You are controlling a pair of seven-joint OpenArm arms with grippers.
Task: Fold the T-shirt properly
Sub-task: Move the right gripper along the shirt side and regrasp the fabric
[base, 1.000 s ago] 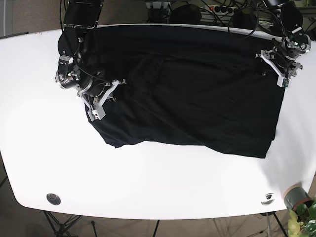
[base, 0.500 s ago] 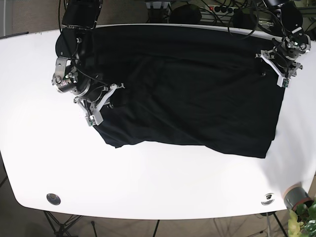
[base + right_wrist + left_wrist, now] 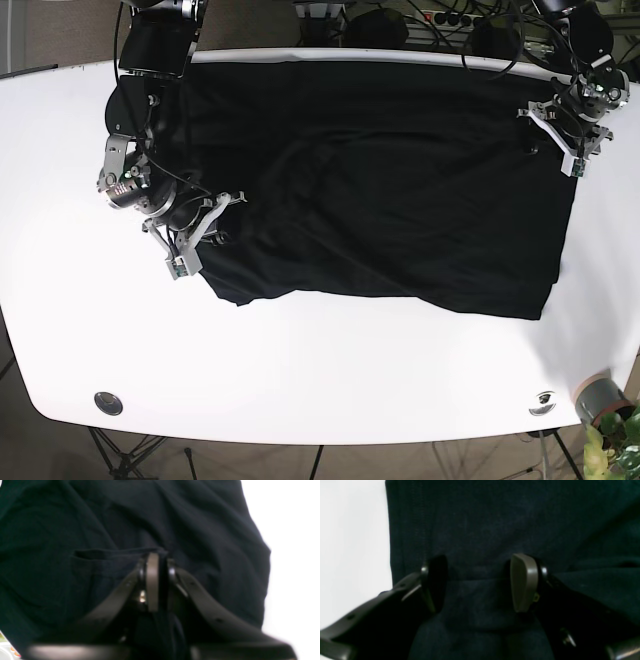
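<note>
A black T-shirt lies spread and rumpled across a white worktop, its body stretching between the two sets of fingers; the right gripper has its fingers pressed together on a raised fold of the shirt's cloth, a seam line running off to one side of them and bare worktop showing past the fabric's edge on the other; the left gripper holds its fingers spread wide, dark cloth lying between and beyond them, the shirt's straight hem just outside one finger, with white worktop beyond it; whether these tips touch the cloth cannot be told.
</note>
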